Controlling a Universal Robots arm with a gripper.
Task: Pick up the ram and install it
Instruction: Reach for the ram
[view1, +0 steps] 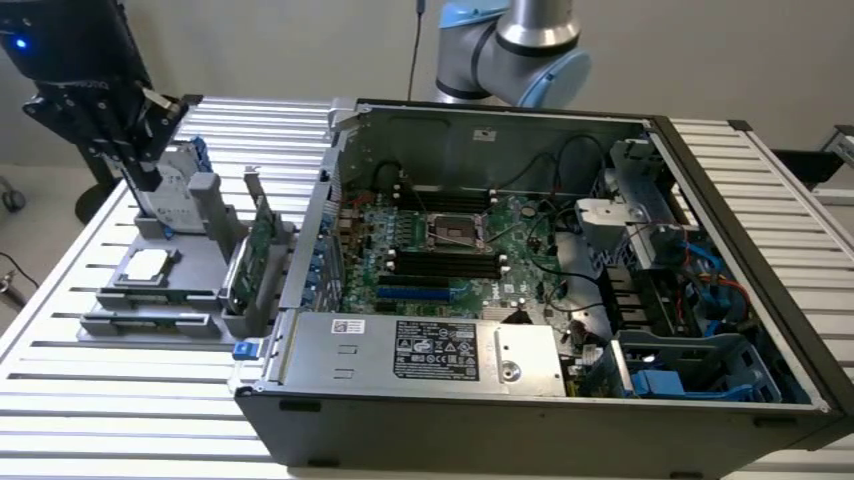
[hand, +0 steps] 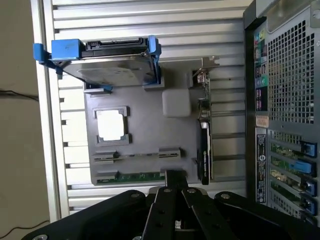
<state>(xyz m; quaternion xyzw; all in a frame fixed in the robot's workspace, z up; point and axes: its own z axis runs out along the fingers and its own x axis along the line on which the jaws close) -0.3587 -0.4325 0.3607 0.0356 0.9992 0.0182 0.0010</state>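
The ram (view1: 150, 321) is a thin dark-green stick lying in the nearest slot of a grey parts holder (view1: 200, 215) on the exterior view's left. In the wrist view the ram (hand: 132, 176) runs along the holder's edge, just beyond my fingertips. My black gripper (view1: 140, 175) hangs above the holder's near end and is clear of the ram. Its fingers (hand: 165, 200) are pressed together with nothing between them. The gripper (hand: 174, 186) is shut and holds nothing. The motherboard's memory slots (view1: 441, 265) lie inside the open computer case (view1: 747, 300).
On the holder stand a silver hard drive with blue rails (hand: 105, 60), a square processor (hand: 111, 124) and an upright green expansion card (view1: 260, 255). The case's rear panel (hand: 285, 100) rises right beside the holder. The slatted metal table (view1: 120, 400) spreads all around.
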